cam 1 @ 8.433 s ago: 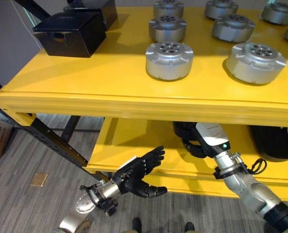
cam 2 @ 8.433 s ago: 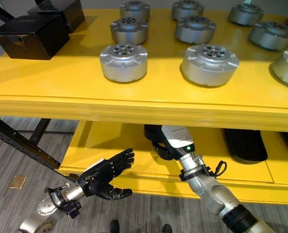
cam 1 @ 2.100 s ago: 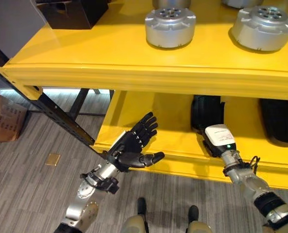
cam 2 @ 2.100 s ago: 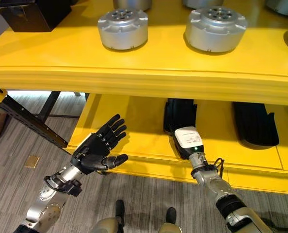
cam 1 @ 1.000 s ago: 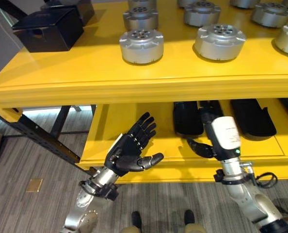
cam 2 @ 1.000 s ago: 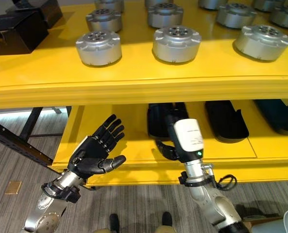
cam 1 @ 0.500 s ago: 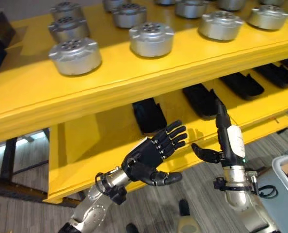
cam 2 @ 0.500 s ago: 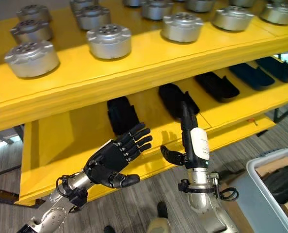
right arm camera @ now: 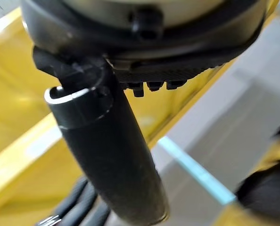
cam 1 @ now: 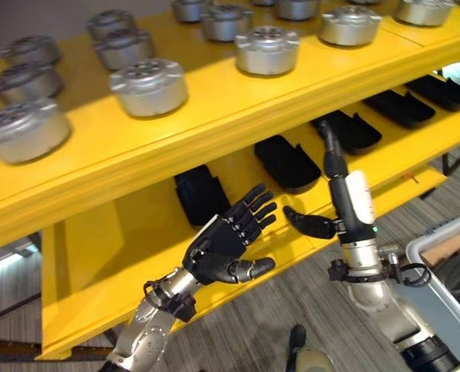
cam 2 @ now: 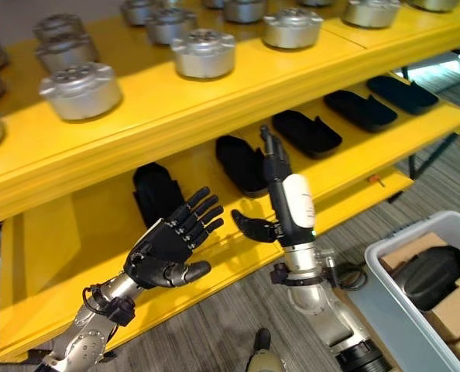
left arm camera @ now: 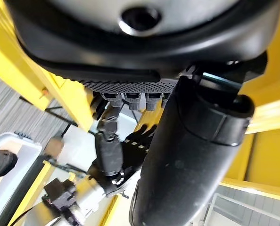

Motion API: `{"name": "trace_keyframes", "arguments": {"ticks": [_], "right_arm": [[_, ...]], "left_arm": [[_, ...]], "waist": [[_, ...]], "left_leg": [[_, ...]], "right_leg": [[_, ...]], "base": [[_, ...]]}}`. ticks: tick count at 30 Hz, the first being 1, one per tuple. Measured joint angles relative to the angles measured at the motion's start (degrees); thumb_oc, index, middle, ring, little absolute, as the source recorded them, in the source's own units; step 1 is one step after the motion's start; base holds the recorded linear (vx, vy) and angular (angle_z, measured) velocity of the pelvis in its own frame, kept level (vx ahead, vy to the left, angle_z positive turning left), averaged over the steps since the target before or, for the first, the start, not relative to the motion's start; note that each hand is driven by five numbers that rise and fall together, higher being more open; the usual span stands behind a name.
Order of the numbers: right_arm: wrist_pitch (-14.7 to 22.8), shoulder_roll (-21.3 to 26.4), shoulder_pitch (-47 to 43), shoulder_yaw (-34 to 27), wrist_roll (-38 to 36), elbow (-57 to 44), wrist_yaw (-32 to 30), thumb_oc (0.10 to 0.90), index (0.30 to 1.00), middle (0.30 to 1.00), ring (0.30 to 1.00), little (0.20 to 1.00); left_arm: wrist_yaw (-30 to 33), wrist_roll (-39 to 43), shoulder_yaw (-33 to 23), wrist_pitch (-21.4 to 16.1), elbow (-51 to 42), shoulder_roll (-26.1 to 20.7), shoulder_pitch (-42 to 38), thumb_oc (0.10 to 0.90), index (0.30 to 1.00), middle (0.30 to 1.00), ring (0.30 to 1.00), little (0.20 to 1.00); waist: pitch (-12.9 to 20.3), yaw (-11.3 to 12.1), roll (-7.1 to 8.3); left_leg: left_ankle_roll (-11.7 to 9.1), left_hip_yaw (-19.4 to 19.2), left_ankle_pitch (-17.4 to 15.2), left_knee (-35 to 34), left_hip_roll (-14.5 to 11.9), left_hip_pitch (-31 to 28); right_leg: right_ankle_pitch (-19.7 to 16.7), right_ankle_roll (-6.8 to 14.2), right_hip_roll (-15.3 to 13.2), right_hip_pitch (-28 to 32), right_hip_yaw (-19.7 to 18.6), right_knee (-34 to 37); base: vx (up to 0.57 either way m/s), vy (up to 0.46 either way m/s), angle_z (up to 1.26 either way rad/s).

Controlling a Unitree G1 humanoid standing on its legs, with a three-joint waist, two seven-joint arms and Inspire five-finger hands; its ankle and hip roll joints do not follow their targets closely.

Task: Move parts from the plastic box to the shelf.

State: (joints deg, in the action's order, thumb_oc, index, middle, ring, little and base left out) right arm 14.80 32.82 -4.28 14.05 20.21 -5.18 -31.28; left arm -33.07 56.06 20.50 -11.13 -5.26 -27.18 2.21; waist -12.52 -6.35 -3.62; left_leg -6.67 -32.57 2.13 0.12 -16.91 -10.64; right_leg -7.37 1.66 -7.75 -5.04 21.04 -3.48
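Both hands raised before shelf [cam 1: 98, 232]: left hand [cam 1: 224, 246] and right hand [cam 2: 280, 203], fingers straight, empty.

left hand [cam 1: 224, 249]: black, jointed fingers, silver-grey wrist
right hand [cam 2: 280, 198]: black fingers, white back plate, small green light

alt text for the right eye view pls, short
Both dark hands, left hand and right hand, hover open and empty before a yellow shelf. Silver round parts sit on top, black parts below, and a plastic box stands at lower right.
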Motion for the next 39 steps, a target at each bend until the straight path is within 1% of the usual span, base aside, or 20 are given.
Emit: {"name": "trace_keyframes", "arguments": {"ticks": [2, 5, 8, 12, 14, 15, 16, 17, 19, 20, 22, 23, 25, 26, 27, 29, 32, 37, 38, 39], "right_arm": [[-1.64, 0.88, 1.28, -1.73, -0.04, 0.68, 0.13, 0.9, 1.0, 1.0, 1.0, 1.0], [-2.89, 1.01, 2.66, -3.34, -0.09, 1.44, 0.18, 0.9, 1.0, 1.0, 1.0, 1.0], [-2.89, 1.99, 5.74, -4.43, -0.14, 1.7, 0.04, 0.9, 1.0, 1.0, 1.0, 1.0], [-2.63, 1.97, 6.25, -5.9, -1.16, 3.94, -0.18, 0.9, 1.0, 1.0, 1.0, 1.0], [-1.72, 1.19, 6.26, -6.12, -5.44, 4.02, -0.25, 0.9, 1.0, 1.0, 1.0, 1.0], [-1.64, 0.79, 6.37, -6.32, -7.01, 4.04, -0.61, 0.9, 1.0, 1.0, 1.0, 1.0], [-1.54, 0.52, 6.43, -6.61, -8.16, 4.08, -1.08, 0.9, 1.0, 1.0, 1.0, 1.0], [-1.33, 0.41, 6.57, -6.92, -8.78, 4.3, -1.27, 0.9, 1.0, 1.0, 1.0, 1.0], [1.03, -0.28, 5.87, -6.75, -9.23, 5.8, -0.59, 0.9, 1.0, 1.0, 1.0, 1.0], [1.93, -1.33, 6.67, -6.8, -10.75, 5.55, 1.23, 0.9, 1.0, 1.0, 1.0, 1.0], [2.46, -1.69, 8.95, -6.94, -13.89, 5.22, 3.3, 0.9, 1.0, 1.0, 1.0, 1.0], [2.52, -2.13, 10.6, -7.32, -15.84, 4.89, 4.22, 0.9, 1.0, 1.0, 1.0, 1.0], [2.32, -3.02, 14.3, -7.71, -18.99, 4.76, 5.45, 0.9, 1.0, 1.0, 1.0, 1.0], [1.81, -5.12, 16.53, -6.74, -21.06, 4.91, 5.83, 0.9, 1.0, 1.0, 1.0, 1.0], [1.37, -5.91, 18.03, -5.02, -22.29, 4.85, 5.82, 0.9, 1.0, 1.0, 1.0, 1.0], [0.94, -5.98, 17.52, -4.14, -22.62, 4.79, 6.44, 0.9, 1.0, 1.0, 1.0, 1.0], [0.22, -6.63, 16.51, -4.12, -22.79, 3.93, 7.7, 0.9, 1.0, 1.0, 1.0, 1.0], [0.28, -6.44, 14.61, -4.12, -22.68, 2.48, 9.71, 0.9, 1.0, 1.0, 1.0, 1.0], [0.24, -6.5, 12.03, -3.69, -22.87, 3.02, 10.1, 0.9, 1.0, 1.0, 1.0, 1.0], [0.34, -6.86, 8.05, -2.68, -23.21, 5.04, 11.12, 0.9, 1.0, 1.0, 1.0, 1.0]], "left_arm": [[0.23, 0.01, 0.01, 0.19, 0.01, 0.63, 0.1, 0.9, 1.0, 1.0, 1.0, 1.0], [2.41, -0.07, 0.35, 0.4, 0.16, 1.84, -0.18, 0.9, 1.0, 1.0, 1.0, 1.0], [2.95, -0.1, 0.89, 0.56, 0.16, 2.47, -0.25, 0.9, 1.0, 1.0, 1.0, 1.0], [3.61, -0.24, 4.17, 0.24, 0.21, 1.48, -2.34, 0.9, 1.0, 1.0, 1.0, 1.0], [4.55, -0.38, 4.79, -0.1, 0.45, 1.49, -3.55, 0.9, 1.0, 1.0, 1.0, 1.0], [5.07, -0.48, 4.81, -0.12, 0.73, 1.82, -4.08, 0.9, 1.0, 1.0, 1.0, 1.0], [5.43, -0.5, 4.82, -0.13, 0.69, 1.8, -4.63, 0.9, 1.0, 1.0, 1.0, 1.0], [5.57, -0.56, 4.79, -0.16, 0.65, 1.84, -4.84, 0.9, 1.0, 1.0, 1.0, 1.0], [6.89, -0.65, 3.72, -1.49, 0.3, 1.53, -3.81, 0.9, 1.0, 1.0, 1.0, 1.0], [8.33, -0.79, 2.34, -1.77, 0.17, 0.77, -2.49, 0.9, 1.0, 1.0, 1.0, 1.0], [8.99, -2.06, 0.53, -2.22, 0.14, 1.09, -0.27, 0.9, 1.0, 1.0, 1.0, 1.0], [8.94, -2.91, -0.35, -2.47, 0.13, 1.07, 0.94, 0.9, 1.0, 1.0, 1.0, 1.0], [8.45, -2.88, -0.95, -2.52, 0.13, 1.16, 2.01, 0.9, 1.0, 1.0, 1.0, 1.0], [7.54, -3.01, -1.63, -2.59, 0.16, 1.2, 3.35, 0.9, 1.0, 1.0, 1.0, 1.0], [7.58, -5.11, -1.86, -2.61, -0.02, 1.29, 3.94, 0.9, 1.0, 1.0, 1.0, 1.0], [7.58, -5.82, -1.78, -2.61, -0.34, 1.41, 4.29, 0.9, 1.0, 1.0, 1.0, 1.0], [7.43, -5.82, -2.67, -2.64, -1.99, 1.43, 6.95, 0.9, 1.0, 1.0, 1.0, 1.0], [7.28, -5.77, -4.69, -3.12, -2.21, 1.32, 7.65, 0.9, 1.0, 1.0, 1.0, 1.0], [7.34, -5.83, -5.09, -3.96, -2.09, 1.02, 7.29, 0.9, 1.0, 1.0, 1.0, 1.0], [7.78, -7.29, -5.14, -4.43, -1.64, 1.08, 6.69, 0.9, 1.0, 1.0, 1.0, 1.0]], "waist": [[0.01, -0.32, -0.01], [-0.01, -2.29, -0.14], [-0.02, -3.17, -0.1], [-0.17, -5.19, 0.38], [-0.45, -5.1, 0.81], [-0.97, -5.67, 1.77], [-0.95, -6.41, 1.82], [-1.18, -6.35, 2.51], [-1.35, -4.74, 2.93], [-1.39, -4.64, 2.98], [-1.42, -3.86, 3.96], [-1.36, -3.5, 4.12], [-1.14, -3.7, 2.85], [-0.95, -3.46, 2.79], [-0.97, -3.41, 1.7], [-0.76, -2.91, 1.66], [0.02, -1.28, 0.32], [0.13, 0.92, 1.22], [-0.03, 1.73, 2.08], [-0.09, 3.1, 2.53]], "left_leg": [[0.03, -0.97, 0.0, 0.03, -0.07, -0.7], [0.48, -1.57, 0.14, 0.89, -0.36, -0.66], [1.98, -1.93, 0.07, 1.66, -0.97, -1.06], [5.17, -1.61, 1.94, 3.68, -1.89, -1.04], [4.91, -0.18, 4.23, 7.57, -3.27, -0.81], [2.72, 1.56, 2.7, 7.93, -3.18, -0.47], [0.54, 2.88, 1.22, 6.62, -2.06, -0.38], [-0.08, 4.11, 0.78, 5.48, -0.78, 0.0], [1.29, 10.31, -1.9, 4.86, 3.88, 1.48], [2.03, 15.19, -4.19, 5.06, 8.4, 3.95], [3.53, 18.83, -5.38, 5.38, 13.15, 6.08], [4.76, 18.9, -5.99, 6.31, 14.34, 7.74], [6.66, 17.71, -6.19, 6.9, 14.91, 10.87], [7.87, 19.92, -5.49, 6.55, 15.46, 11.59], [7.74, 23.24, -5.54, 4.55, 16.04, 11.68], [8.08, 23.97, -4.09, 2.52, 18.04, 10.81], [8.91, 25.2, -1.54, -0.94, 18.34, 9.0], [9.24, 25.47, -0.71, -3.49, 18.51, 6.6], [9.78, 23.99, -0.54, -3.41, 18.57, 6.99], [10.63, 20.16, 0.56, -3.35, 16.06, 7.63]], "right_leg": [[0.15, 0.01, 0.51, -0.05, -1.08, 0.21], [0.64, 0.01, 0.93, -0.82, -2.17, -0.22], [3.69, -0.26, 1.17, -3.52, -3.8, -4.87], [7.59, -2.15, 2.31, -7.62, -6.55, -10.37], [7.76, -3.32, 3.59, -6.85, -9.87, -9.72], [7.58, -3.72, 3.9, -6.23, -11.1, -8.89], [7.14, -4.27, 3.95, -5.43, -12.12, -8.16], [7.0, -4.4, 4.23, -5.2, -13.24, -7.74], [4.48, -4.75, 6.7, -4.14, -19.24, -4.33], [3.61, -5.14, 8.01, -2.3, -22.42, -1.48], [3.59, -5.12, 8.23, -1.23, -24.1, -0.63], [3.49, -5.03, 8.06, -1.16, -23.39, -0.8], [3.13, -4.56, 8.86, -1.3, -19.01, -1.79], [4.24, -3.9, 9.74, -1.86, -19.33, -3.32], [6.77, -1.83, 9.99, -3.68, -20.05, -6.44], [6.41, -3.24, 8.65, -4.11, -20.53, -7.36], [5.03, -2.83, 8.94, -2.65, -20.5, -4.47], [3.96, -2.33, 9.17, 0.07, -20.4, -1.43], [2.8, -0.78, 9.02, -1.44, -19.95, -2.59], [2.78, 4.92, 8.69, -2.62, -16.22, -2.52]], "base": [[0.01, -0.229, -0.26], [-0.01, -0.297, -0.23], [-0.01, -0.279, -0.32], [0.03, -0.282, -0.44], [0.06, -0.185, -0.83], [0.04, -0.122, -0.49], [0.06, -0.083, -0.37], [0.06, -0.049, -0.58], [0.12, -0.056, -1.35], [0.13, -0.06, -1.55], [0.06, -0.018, -1.28], [0.04, 0.026, -1.05], [0.04, 0.031, -0.77], [0.01, 0.041, -0.7], [-0.01, 0.048, -0.47], [-0.01, 0.076, 0.06], [0.0, 0.089, 0.06], [-0.07, 0.054, -0.03], [-0.15, -0.098, -0.6], [-0.1, -0.133, -0.9]]}}
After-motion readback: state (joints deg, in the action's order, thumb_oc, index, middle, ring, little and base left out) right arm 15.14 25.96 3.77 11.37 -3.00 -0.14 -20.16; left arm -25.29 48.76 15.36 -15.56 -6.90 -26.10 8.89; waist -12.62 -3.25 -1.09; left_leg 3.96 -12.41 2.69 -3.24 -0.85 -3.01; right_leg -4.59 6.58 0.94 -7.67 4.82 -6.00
